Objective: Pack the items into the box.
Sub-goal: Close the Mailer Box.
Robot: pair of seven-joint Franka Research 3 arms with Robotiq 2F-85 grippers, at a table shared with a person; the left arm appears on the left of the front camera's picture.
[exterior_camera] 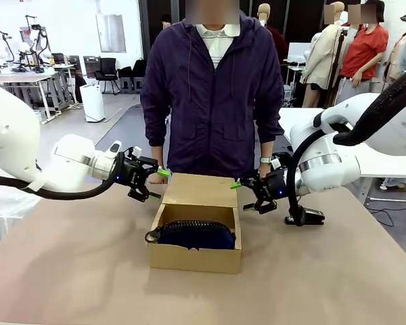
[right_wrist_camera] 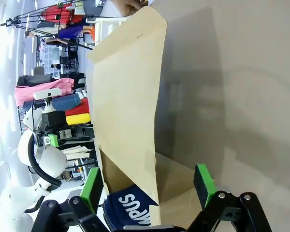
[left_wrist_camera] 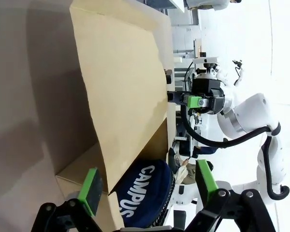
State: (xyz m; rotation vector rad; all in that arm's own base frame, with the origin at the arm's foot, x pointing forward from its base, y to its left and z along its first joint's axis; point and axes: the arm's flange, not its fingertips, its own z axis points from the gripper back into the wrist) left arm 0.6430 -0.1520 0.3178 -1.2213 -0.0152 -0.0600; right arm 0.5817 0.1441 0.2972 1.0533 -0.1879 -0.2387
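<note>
Front view has the small brown cardboard box (exterior_camera: 196, 258) at the middle of the surface (exterior_camera: 68, 271), the soft navy-blue zippered pouch (exterior_camera: 193, 235) lengthwise inside, and its raised flap lid (exterior_camera: 199, 191) between the left end effector (exterior_camera: 159, 184) and the right end effector (exterior_camera: 242, 196), both wide open, equally near.

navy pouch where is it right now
In the front view the navy pouch lies inside the open cardboard box at the middle of the table, with the left gripper and right gripper flanking its raised lid.
</note>
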